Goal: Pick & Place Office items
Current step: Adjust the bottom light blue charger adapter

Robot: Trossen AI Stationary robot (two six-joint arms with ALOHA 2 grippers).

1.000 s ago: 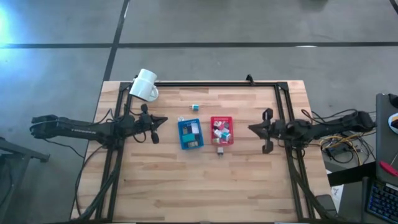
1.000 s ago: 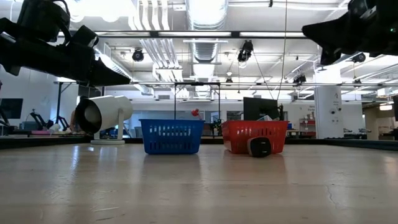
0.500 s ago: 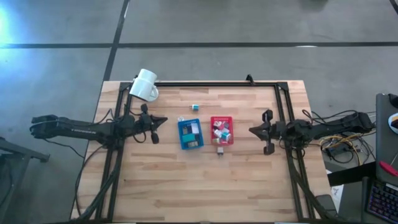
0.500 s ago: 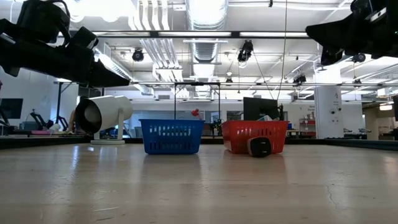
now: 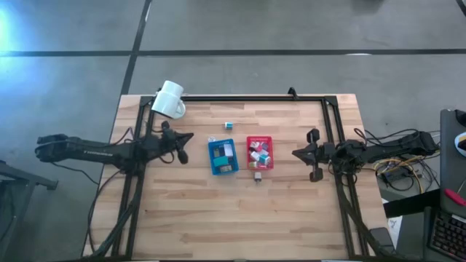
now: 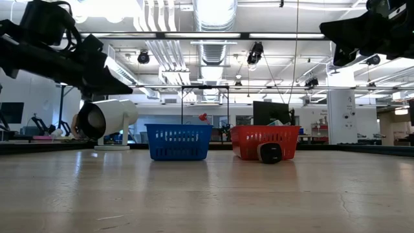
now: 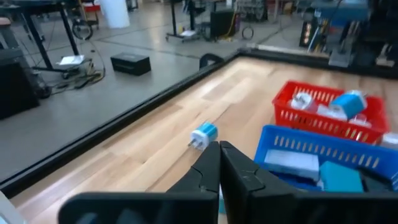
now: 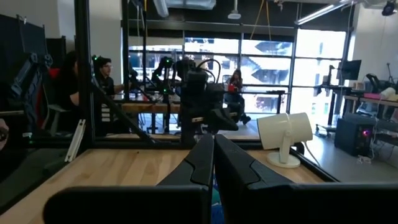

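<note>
The left gripper (image 5: pixel 187 141) has barely moved, still left of the blue tray (image 5: pixel 223 157) — both grippers' jaws pressed together, empty; tray contents indistinct — right gripper (image 5: pixel 296 153) steady.

Left tool (image 5: pixel 191 137) closed, right tool (image 5: pixel 294 153) closed

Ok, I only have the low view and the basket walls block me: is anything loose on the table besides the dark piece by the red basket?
Observer: Yes. From above, a small teal item lies alone, apart from the blue tray and the red tray.
Operator: Anything else?
Observer: A blue-and-white piece lies just outside the blue tray's corner.
Operator: Is either gripper carrying something?
Observer: No. The left gripper and the right gripper are shut and empty.
</note>
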